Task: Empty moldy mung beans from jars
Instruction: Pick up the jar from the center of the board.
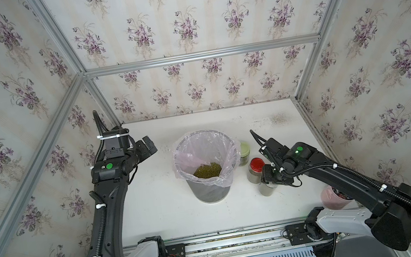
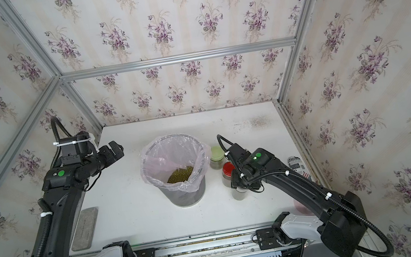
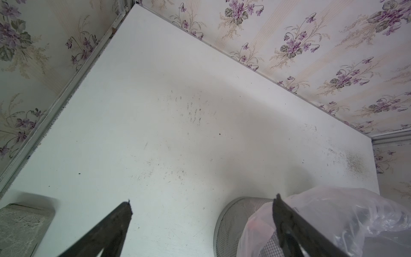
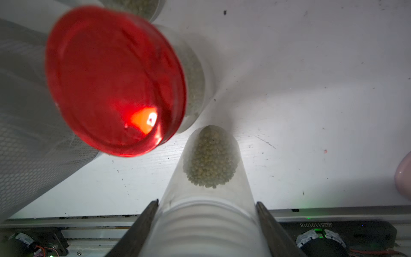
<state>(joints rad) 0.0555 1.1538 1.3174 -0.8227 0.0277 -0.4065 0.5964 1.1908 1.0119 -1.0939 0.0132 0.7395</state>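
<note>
My right gripper (image 4: 206, 202) is shut on the ribbed white top of a clear jar (image 4: 209, 222). That jar stands upright with moldy mung beans (image 4: 210, 158) in its lower part. In both top views it shows below the right gripper (image 1: 269, 177) as a pale cylinder (image 1: 267, 189). The red-lidded jar (image 1: 256, 164) (image 4: 113, 80) stands just behind it. The green-lidded jar (image 1: 244, 151) is beside the bin. More beans (image 1: 207, 171) lie in the lined bin (image 1: 175, 155). My left gripper (image 1: 147, 146) (image 3: 202, 199) hangs open, left of the bin, with nothing in it.
The grey mesh bin (image 3: 233, 220) with a pinkish liner stands mid-table. A pink cup (image 1: 332, 197) and a printed can (image 2: 296, 165) sit at the right edge. A grey pad (image 2: 85, 228) lies front left. Floral walls close three sides.
</note>
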